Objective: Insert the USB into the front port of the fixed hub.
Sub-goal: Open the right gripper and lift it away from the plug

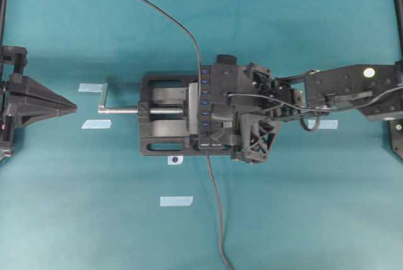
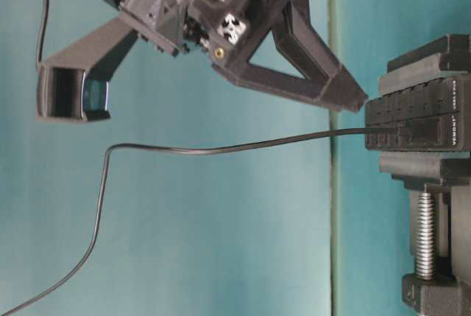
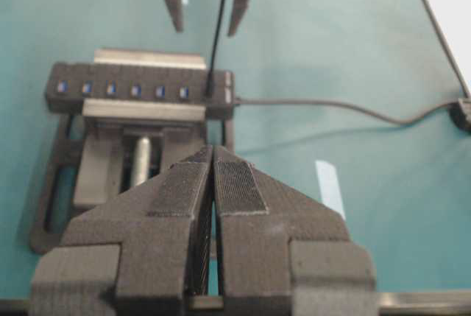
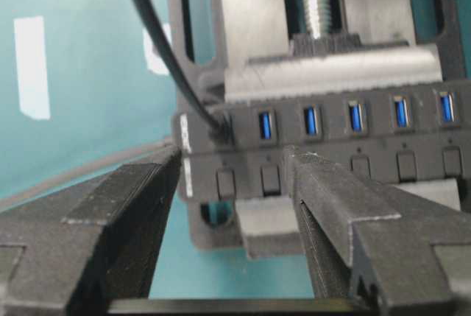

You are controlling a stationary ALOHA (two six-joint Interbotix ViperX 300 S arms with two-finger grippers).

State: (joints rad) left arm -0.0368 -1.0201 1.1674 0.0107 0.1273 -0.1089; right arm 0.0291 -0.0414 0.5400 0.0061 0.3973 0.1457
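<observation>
the usb (image 4: 219,130) is seated in the end port of the hub (image 4: 324,154), the port at the labelled end where the thicker grey cable (image 1: 217,219) leaves the bar. in the right wrist view the plug enters the port face squarely, and its thin dark cable (image 4: 154,43) rises away from the hub toward the upper left. in the overhead view the hub's (image 1: 206,103) long axis runs up and down the picture, ports facing upward from the surface (image 1: 302,219); the thin cable (image 1: 157,12) trails off to the upper left, the grey cable toward the bottom edge.

the hub lies clamped in a black vise (image 1: 165,114), whose silver screw (image 1: 126,111) points left, at right angles to the hub's long axis.

the right gripper (image 4: 232,183) hangs over the labelled end of the hub with its fingers (image 4: 331,205) spread apart, one on each side of the first ports, holding nothing. in the table-level view its fingertip (image 2: 346,95) stands just beside the hub (image 2: 416,121), with the thin cable (image 2: 221,148) running below it.

the left gripper (image 3: 213,205) is well apart at the left edge of the overhead view, fingers pressed together and empty. strips of pale tape (image 1: 176,201) lie on the teal surface.
</observation>
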